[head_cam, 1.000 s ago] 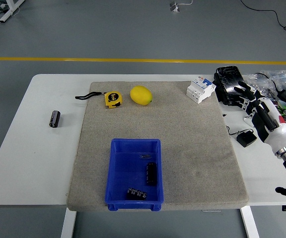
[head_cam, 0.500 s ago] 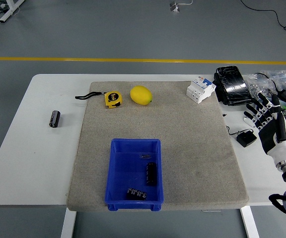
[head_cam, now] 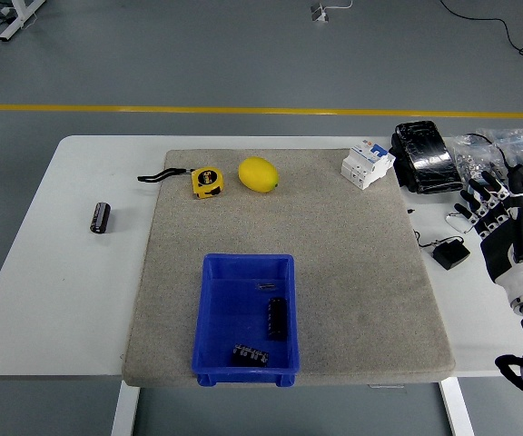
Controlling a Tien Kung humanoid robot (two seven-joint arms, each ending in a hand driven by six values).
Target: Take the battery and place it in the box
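Observation:
A small black cylindrical battery [head_cam: 101, 218] lies on the bare white table [head_cam: 71, 272] at the far left, off the mat. The blue box [head_cam: 245, 318] sits on the grey mat [head_cam: 334, 254] near the front edge and holds two black parts and a small metal piece. My right hand [head_cam: 490, 202] hovers at the right edge of the table, fingers spread and holding nothing, far from both battery and box. The left arm does not appear.
A yellow tape measure [head_cam: 206, 181] and a lemon [head_cam: 258, 174] lie at the mat's back. A white circuit breaker [head_cam: 367, 163], a black pack [head_cam: 424, 156], bags of small parts [head_cam: 493, 150] and a black adapter [head_cam: 449, 253] crowd the right side.
My right hand has drawn back to the right, off the black pack and toward the table's right edge, staying open.

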